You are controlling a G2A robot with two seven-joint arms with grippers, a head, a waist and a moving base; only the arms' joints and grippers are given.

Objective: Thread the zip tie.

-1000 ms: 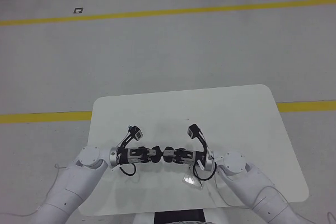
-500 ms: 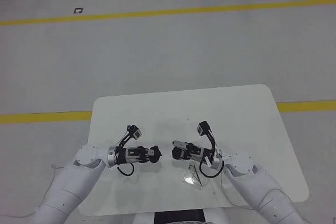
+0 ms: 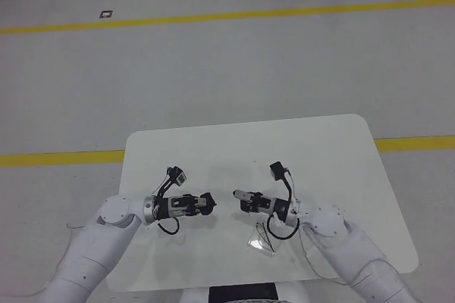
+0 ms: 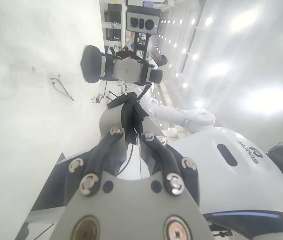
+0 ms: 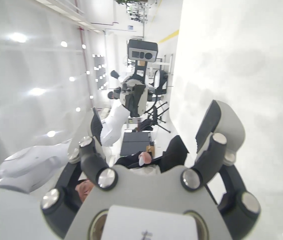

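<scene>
The zip tie (image 3: 261, 242) lies flat on the white table (image 3: 326, 151), a thin dark strip near the front edge, just in front of the right arm. It also shows in the left wrist view as a thin dark bent line, the zip tie (image 4: 61, 87). My left gripper (image 3: 207, 202) hovers over the table's middle, pointing right with its black fingers (image 4: 128, 102) pressed together. My right gripper (image 3: 238, 197) faces it across a small gap. Its fingers (image 5: 212, 118) stand wide apart with nothing between them. Neither gripper touches the tie.
The table's front edge (image 3: 212, 286) runs close under both arms. Bare tabletop stretches behind and to both sides of the grippers. A yellow floor line (image 3: 53, 159) passes beside the table.
A second ago the two grippers met at the table's middle. They have since drawn apart, the left moving left and the right moving right. The zip tie has stayed on the table.
</scene>
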